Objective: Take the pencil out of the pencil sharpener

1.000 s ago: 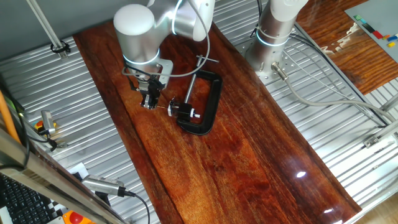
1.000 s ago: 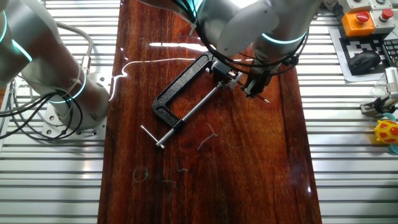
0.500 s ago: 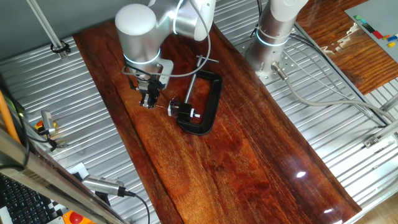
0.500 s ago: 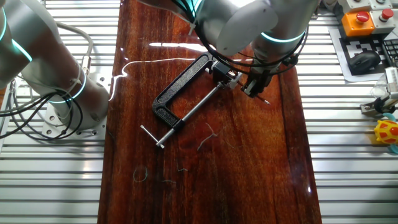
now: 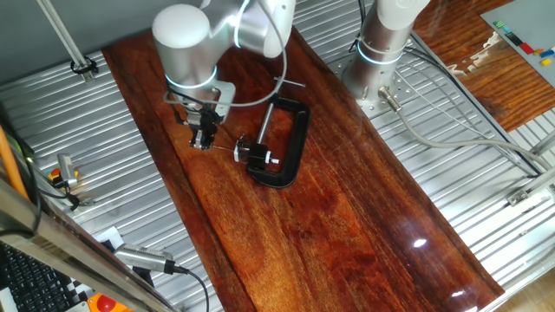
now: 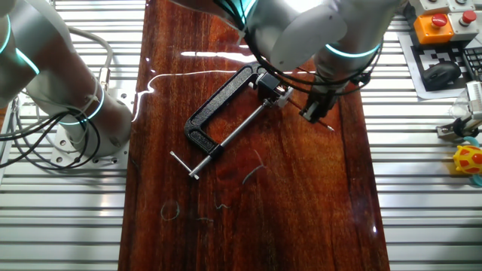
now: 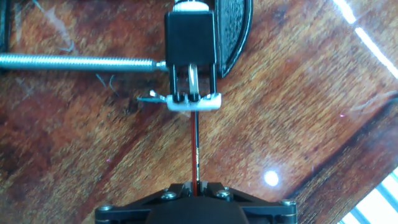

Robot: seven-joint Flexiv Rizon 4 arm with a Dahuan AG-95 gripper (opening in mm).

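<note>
The pencil sharpener [image 7: 191, 50] is a small black block with a white metal front, held in the black C-clamp [image 7: 236, 31]. The pencil [image 7: 195, 146] is a thin dark-red stick running from the sharpener's mouth straight down to my gripper [image 7: 196, 185], which is shut on its near end. In one fixed view my gripper [image 5: 202, 141] is left of the sharpener [image 5: 257, 156] with the pencil [image 5: 228, 149] between them. In the other fixed view my gripper [image 6: 310, 115] is lower right of the sharpener [image 6: 269, 84]. Whether the pencil tip is still inside the sharpener is not clear.
The clamp [image 5: 290, 139] lies on the wooden board [image 5: 347, 225], its silver screw rod [image 7: 81, 61] pointing left in the hand view. A second arm's base [image 5: 381, 43] stands at the back. Pale reflections [image 6: 252, 167] lie on the board. Ribbed metal table [image 6: 422, 188] surrounds the board.
My gripper has moved away from the sharpener, left in one fixed view and right in the other, with the pencil in it. The clamp and sharpener have not moved.
</note>
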